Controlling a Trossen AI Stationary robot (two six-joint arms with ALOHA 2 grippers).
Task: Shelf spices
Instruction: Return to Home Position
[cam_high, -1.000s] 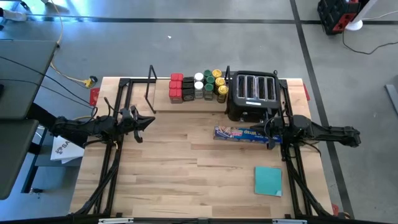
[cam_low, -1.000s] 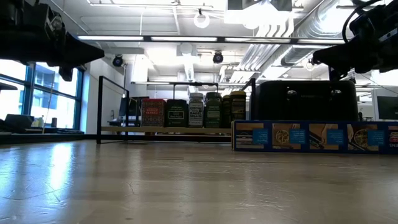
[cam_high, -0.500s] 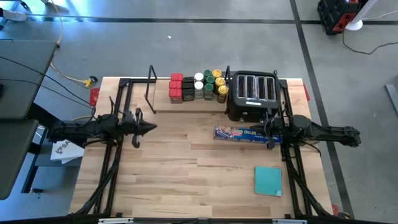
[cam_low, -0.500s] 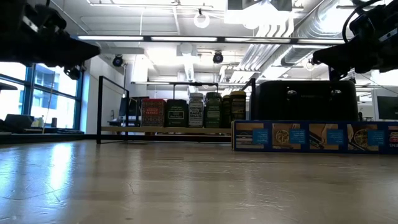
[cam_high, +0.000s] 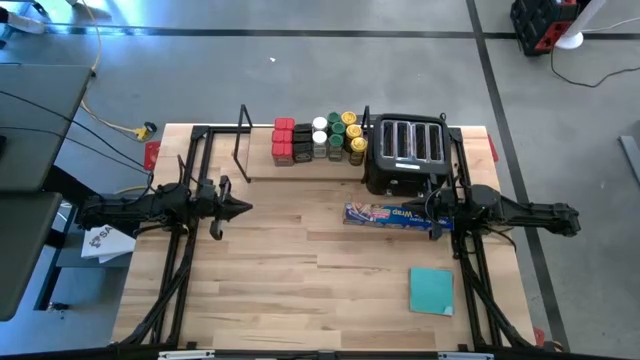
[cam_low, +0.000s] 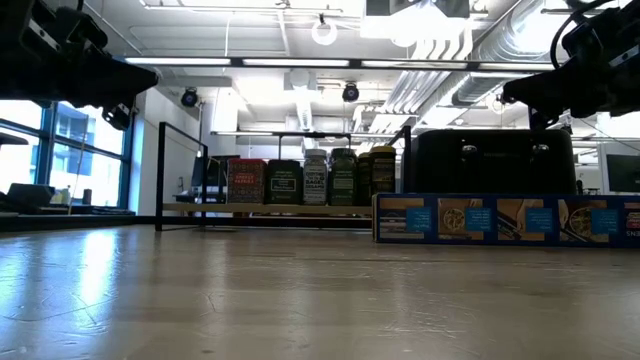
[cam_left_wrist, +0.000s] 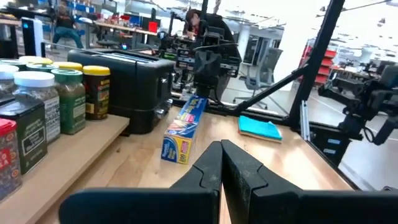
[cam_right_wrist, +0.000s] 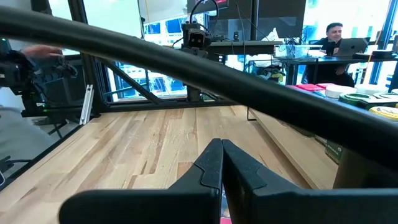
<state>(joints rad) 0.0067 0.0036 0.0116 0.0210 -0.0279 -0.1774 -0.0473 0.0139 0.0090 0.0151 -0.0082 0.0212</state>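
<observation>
The spices (cam_high: 320, 139) stand in a tight group at the right end of the shelf (cam_high: 262, 160), a light-wood plank with black wire uprights along the table's far edge: red and dark tins, then jars with white, green and yellow lids. The low view shows the spices (cam_low: 315, 177) in a row on the plank. In the left wrist view the spices (cam_left_wrist: 37, 99) stand close by. My left gripper (cam_high: 246, 207) (cam_left_wrist: 221, 147) is shut and hovers over the table's left part, near of the shelf. My right gripper (cam_high: 431, 208) (cam_right_wrist: 221, 145) is shut, above the blue box's right end.
A black four-slot toaster (cam_high: 406, 152) stands right of the spices. A long blue plastic-wrap box (cam_high: 388, 215) lies in front of it. A flat teal square (cam_high: 431, 290) lies near the right near corner. Bare wood spans the table's middle (cam_high: 300, 260).
My left gripper has swung a little toward the table's near edge and turned level, pointing toward the right; in the low view its arm has drawn back toward the left. The right arm and the spices have kept still.
</observation>
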